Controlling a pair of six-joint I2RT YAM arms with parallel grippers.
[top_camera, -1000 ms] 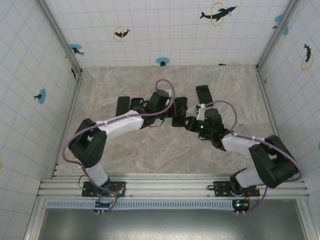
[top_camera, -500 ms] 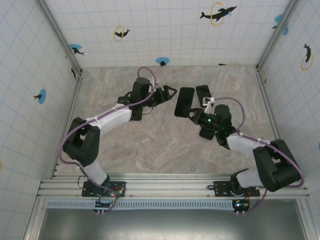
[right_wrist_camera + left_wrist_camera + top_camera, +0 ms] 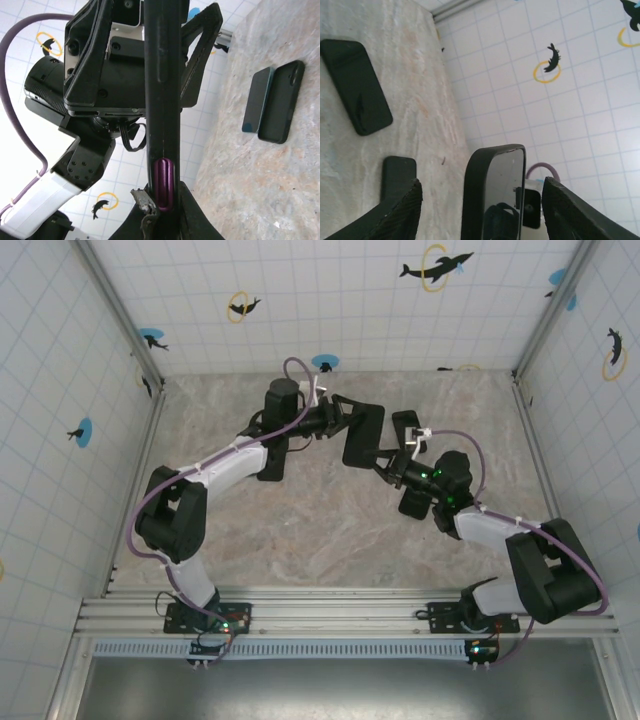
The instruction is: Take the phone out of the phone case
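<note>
The marbled beige surface (image 3: 330, 530) lies beneath the black cased phone (image 3: 362, 433), which is held in the air mid-scene with its long axis running near to far. The right wrist view shows it edge-on with a purple side button (image 3: 163, 182), while the left wrist view shows its glossy face. The right end effector (image 3: 385, 458) pinches its near end. The left end effector (image 3: 345, 415) is spread around its far end, untouching.

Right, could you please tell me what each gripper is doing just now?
Left gripper: open, jaws either side of the cased phone, not gripping it.
Right gripper: shut on the cased phone.
</note>
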